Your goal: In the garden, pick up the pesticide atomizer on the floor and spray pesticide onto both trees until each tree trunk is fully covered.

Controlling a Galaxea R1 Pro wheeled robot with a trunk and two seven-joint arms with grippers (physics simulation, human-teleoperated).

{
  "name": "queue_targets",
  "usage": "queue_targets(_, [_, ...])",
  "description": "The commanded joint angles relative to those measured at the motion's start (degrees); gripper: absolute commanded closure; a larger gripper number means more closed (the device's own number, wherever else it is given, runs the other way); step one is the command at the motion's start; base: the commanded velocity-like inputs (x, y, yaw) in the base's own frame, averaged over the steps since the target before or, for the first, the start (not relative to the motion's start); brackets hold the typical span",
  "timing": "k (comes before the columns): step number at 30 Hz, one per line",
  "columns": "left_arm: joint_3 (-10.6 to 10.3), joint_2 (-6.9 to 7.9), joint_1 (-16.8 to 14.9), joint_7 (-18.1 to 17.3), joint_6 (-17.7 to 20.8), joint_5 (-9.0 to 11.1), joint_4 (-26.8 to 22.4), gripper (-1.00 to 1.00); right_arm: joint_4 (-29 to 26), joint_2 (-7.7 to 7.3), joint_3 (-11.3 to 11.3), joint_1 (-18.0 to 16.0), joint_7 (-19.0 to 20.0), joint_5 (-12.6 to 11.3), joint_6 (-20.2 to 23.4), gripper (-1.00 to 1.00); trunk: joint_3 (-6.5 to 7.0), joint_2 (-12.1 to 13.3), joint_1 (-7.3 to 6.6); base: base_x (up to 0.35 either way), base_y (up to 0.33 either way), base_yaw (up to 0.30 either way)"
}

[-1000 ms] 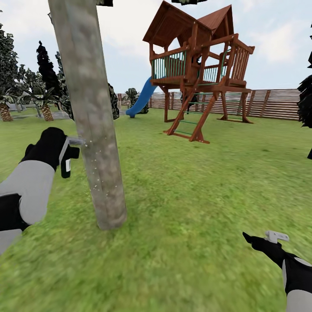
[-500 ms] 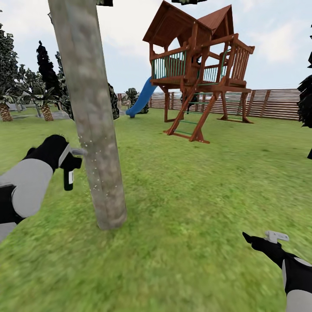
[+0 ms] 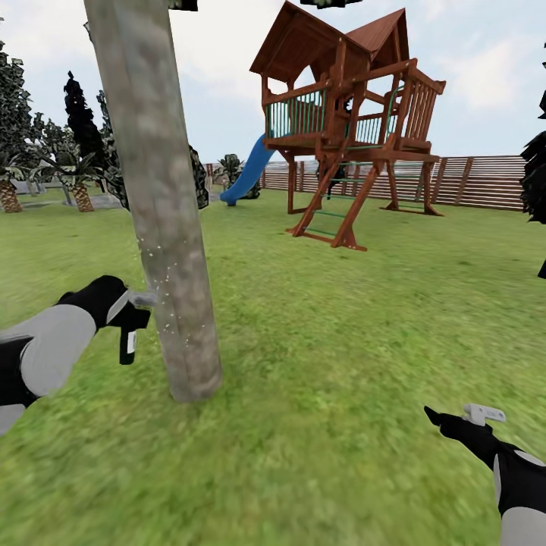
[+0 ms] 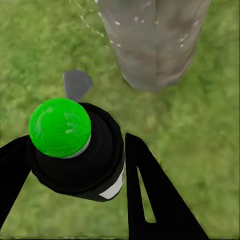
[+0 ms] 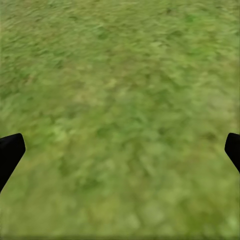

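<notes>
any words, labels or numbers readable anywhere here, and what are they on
None can be read.
The pesticide atomizer, held in the left hand beside the tree trunk, carries a small white patch on its dark body; it could be a label, but it shows no legible characters.
The playhouse, slide and fence bear no signs or lettering.

Tree trunk (image 3: 163,227) blocks directly ahead of left gripper (image 3: 125,303); open lawn (image 3: 341,364) around right gripper (image 3: 462,421).
</notes>
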Motion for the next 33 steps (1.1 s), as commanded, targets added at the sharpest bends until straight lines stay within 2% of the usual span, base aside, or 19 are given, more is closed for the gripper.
queue_targets(1, [0.0, 0.43, 0.6, 0.0, -0.4, 0.0, 0.0, 1.0, 0.0, 0.0, 0.0, 0.0, 0.0, 0.0, 0.0, -1.0, 0.01, 0.0, 0.0, 0.0, 0.0, 0.0])
queue_targets(3, [0.0, 1.33, 1.8, 0.0, -3.0, 0.1, 0.1, 1.0, 0.0, 0.0, 0.0, 0.0, 0.0, 0.0, -0.1, -1.0, 0.01, 0.0, 0.0, 0.0, 0.0, 0.0])
queue_targets(5, [0.0, 1.5, 3.2, 0.1, -3.7, 0.8, 0.1, 1.0, 0.0, 0.0, 0.0, 0.0, 0.0, 0.0, -0.1, -1.0, 0.01, 0.0, 0.0, 0.0, 0.0, 0.0])
queue_targets(9, [0.0, 1.5, 6.8, 0.1, -6.5, 5.3, 0.1, 1.0, 0.0, 0.01, 0.0, 0.0, -0.1, 0.0, -0.5, -1.0, 0.01, 0.0, 0.0, 0.0, 0.0, 0.0])
queue_targets(13, [-0.1, 0.97, 11.2, 0.3, -8.8, 6.5, 0.1, 1.0, 0.0, 0.0, 0.0, 0.0, 0.0, 0.0, -0.5, -1.0, 0.01, 0.0, 0.0, 0.0, 0.0, 0.0])
queue_targets(14, [-0.1, 0.91, 11.8, 0.4, -10.5, 6.6, 0.1, 1.0, 0.0, 0.0, 0.0, 0.0, 0.0, 0.0, -0.5, -1.0, 0.01, 0.0, 0.0, 0.0, 0.0, 0.0])
queue_targets(17, [-0.1, 0.86, 12.7, 0.4, -12.2, 6.8, 0.1, 1.0, 0.0, 0.0, 0.0, 0.0, 0.0, 0.0, -0.6, -1.0, 0.01, 0.0, 0.0, 0.0, 0.0, 0.0])
queue_targets(18, [0.0, 0.86, 14.0, 0.5, -12.5, 7.2, 0.1, 1.0, 0.0, 0.02, 0.0, 0.0, 0.0, 0.0, -0.6, -1.0, 0.01, 0.0, 0.0, 0.0, 0.0, 0.0])
queue_targets(21, [0.1, 0.87, 16.1, 0.8, -15.4, 11.3, 0.0, 1.0, 0.0, 0.08, 0.1, 0.0, 0.1, 0.1, -0.7, -1.0, 0.01, 0.0, 0.0, 0.0, 0.0, 0.0])
queue_targets(23, [0.2, 0.85, 17.1, 2.9, -17.1, 13.3, 0.1, 1.0, 0.0, 0.02, 0.1, 0.0, 0.2, 0.1, -0.6, -1.0, 0.01, 0.0, 0.0, 0.0, 0.0, 0.0])
queue_targets(26, [0.2, 0.65, 18.1, 3.3, -18.6, 13.7, 0.2, 1.0, 0.0, 0.05, 0.1, 0.0, 0.2, 0.0, -0.6, -1.0, 0.01, 0.0, 0.0, 0.0, 0.0, 0.0])
queue_targets(29, [0.3, -0.46, 18.2, 3.4, -18.9, 13.8, 0.4, 1.0, -0.1, 0.0, 0.1, 0.0, 0.3, 0.0, -0.5, -1.0, 0.01, 0.0, 0.0, 0.007, 0.0, 0.0])
queue_targets(33, [0.3, -0.72, 18.6, 3.4, -18.9, 13.8, 0.5, 1.0, -0.1, -0.07, 0.0, 0.0, 0.3, 0.0, -0.1, -1.0, 0.01, 0.0, 0.0, 0.197, -0.133, 0.0])
